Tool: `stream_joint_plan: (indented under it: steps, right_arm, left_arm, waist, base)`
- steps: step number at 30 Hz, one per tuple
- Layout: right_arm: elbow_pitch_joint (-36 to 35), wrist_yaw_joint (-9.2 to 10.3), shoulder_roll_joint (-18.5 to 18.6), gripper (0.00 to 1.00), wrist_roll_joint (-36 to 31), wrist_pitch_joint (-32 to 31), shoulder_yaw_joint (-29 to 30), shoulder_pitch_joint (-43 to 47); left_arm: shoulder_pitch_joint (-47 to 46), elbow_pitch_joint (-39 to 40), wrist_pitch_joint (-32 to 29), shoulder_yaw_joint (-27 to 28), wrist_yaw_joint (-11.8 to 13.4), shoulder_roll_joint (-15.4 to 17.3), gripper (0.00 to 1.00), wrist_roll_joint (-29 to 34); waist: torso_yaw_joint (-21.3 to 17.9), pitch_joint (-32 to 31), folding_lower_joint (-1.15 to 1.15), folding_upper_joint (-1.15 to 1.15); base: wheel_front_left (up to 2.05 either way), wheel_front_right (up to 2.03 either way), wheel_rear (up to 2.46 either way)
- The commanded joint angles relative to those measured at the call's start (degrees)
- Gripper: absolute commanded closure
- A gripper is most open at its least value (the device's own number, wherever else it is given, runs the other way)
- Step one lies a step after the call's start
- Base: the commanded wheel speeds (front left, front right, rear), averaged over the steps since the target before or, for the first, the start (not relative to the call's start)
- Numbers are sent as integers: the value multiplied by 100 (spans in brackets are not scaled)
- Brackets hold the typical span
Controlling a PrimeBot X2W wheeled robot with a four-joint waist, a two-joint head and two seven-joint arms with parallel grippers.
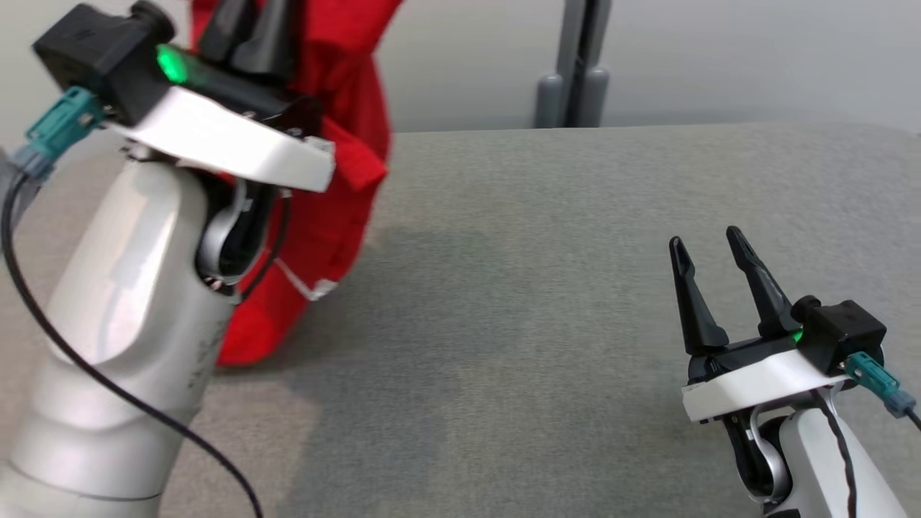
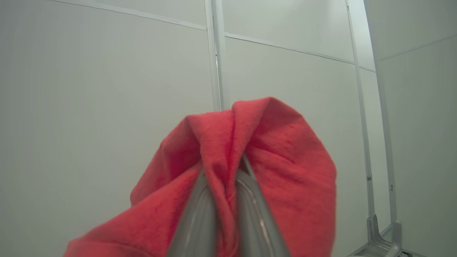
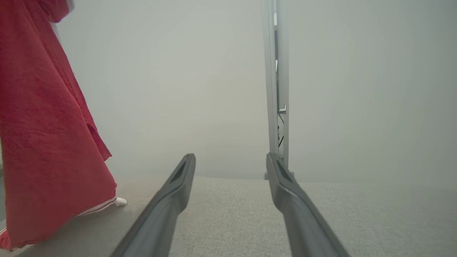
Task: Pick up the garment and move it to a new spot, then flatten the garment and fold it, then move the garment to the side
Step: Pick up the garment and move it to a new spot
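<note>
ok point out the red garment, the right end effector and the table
red garment [image 1: 327,230], head view, middle of the hanging cloth
right end effector [image 1: 705,236], head view, midway between its open fingertips
table [image 1: 540,345], head view, bare grey top

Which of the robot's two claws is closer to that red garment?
Left. The left gripper is shut on the red garment, which hangs down to the grey table. The right gripper stands open, well apart on the robot's right, above the table.
</note>
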State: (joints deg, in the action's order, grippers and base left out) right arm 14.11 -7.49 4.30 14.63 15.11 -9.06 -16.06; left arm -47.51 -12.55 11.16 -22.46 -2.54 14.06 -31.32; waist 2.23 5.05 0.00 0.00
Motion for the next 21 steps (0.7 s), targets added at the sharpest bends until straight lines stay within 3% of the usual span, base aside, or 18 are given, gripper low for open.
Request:
stream_joint_plan:
  steps: [1,10,21]
  right_arm:
    - [-7,-1,11,0,-9,8,58,-52]
    - [-36,-1,-56,0,-43,6,260,-172]
    - [-95,-1,-111,0,50,6,196,-304]
  left_arm:
    - [-145,54,-8,-71,-31,-108,100,-33]
    - [-415,-260,14,-494,-75,-672,100,-8]
    - [-211,-2034,333,-984,61,-1029,100,179]
  waist:
    - [-243,36,0,0]
    - [-1049,207,0,0]
    - [-1735,589,0,0]
  base:
    - [0,0,0]
    - [0,0,0]
    - [0,0,0]
